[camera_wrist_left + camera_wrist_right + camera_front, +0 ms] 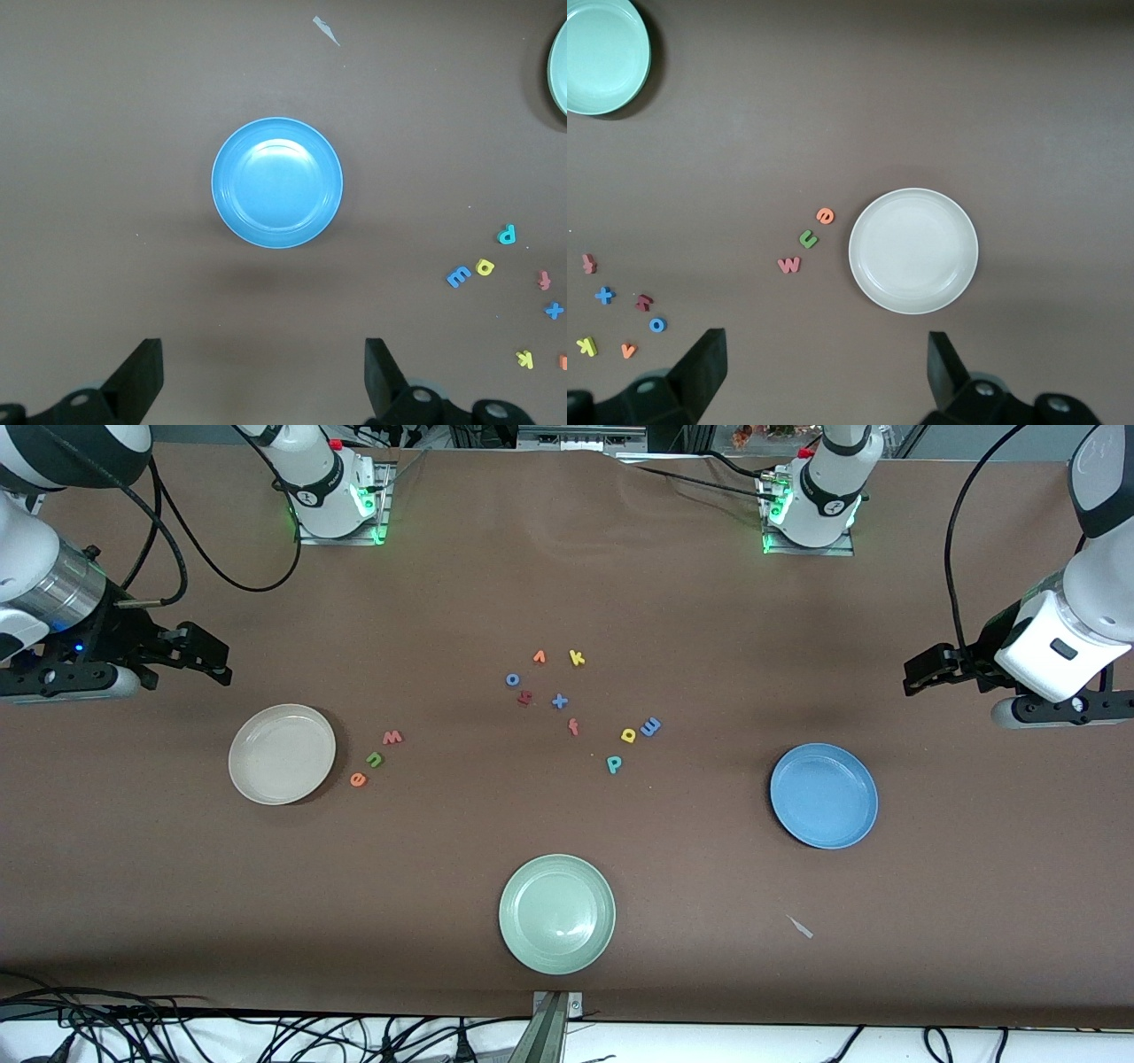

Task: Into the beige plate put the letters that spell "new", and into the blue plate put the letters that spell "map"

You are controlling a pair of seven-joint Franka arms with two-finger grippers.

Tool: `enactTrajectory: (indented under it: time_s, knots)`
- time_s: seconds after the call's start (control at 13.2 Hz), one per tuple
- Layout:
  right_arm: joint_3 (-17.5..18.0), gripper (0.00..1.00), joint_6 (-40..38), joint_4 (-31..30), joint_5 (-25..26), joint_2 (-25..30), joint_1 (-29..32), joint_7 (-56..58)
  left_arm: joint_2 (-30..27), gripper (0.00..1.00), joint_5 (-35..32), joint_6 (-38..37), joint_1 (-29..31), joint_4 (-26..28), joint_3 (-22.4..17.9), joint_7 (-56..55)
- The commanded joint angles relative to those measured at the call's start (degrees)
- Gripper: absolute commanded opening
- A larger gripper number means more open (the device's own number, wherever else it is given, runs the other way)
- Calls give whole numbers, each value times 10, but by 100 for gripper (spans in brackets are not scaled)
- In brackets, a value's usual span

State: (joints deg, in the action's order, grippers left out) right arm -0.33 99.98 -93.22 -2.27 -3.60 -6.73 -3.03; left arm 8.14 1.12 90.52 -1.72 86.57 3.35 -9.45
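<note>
Left tool (261, 376): fingers spread wide, holding nothing, up in the air at the left arm's end of the counter (673, 602).
Blue plate (824, 796): on the counter, near the left tool, with nothing in it.
Blue m (650, 727), yellow a (629, 735), teal p (613, 763): close together, toward the middle, well apart from the blue plate.
Right tool (824, 372): fingers spread wide, holding nothing, above the right arm's end.
Beige plate (282, 754): near the right tool, with nothing in it.
Pink-red w (392, 737), green n (375, 759), orange e (358, 779): in a row just beside the beige plate.
</note>
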Motion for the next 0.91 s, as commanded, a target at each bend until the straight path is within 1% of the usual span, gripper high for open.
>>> enactTrajectory:
  time_s: [0.0,0.53,0.83]
  knots:
    - [1,100,-2,9,-8,-2,4,0,6,100,8,-2,2,-14,3,-2]
    - [1,100,-3,9,-8,-2,4,1,7,100,10,-2,1,-14,3,-3]
    - [1,100,-2,9,-8,-2,4,1,19,100,10,-1,1,-21,3,-2]
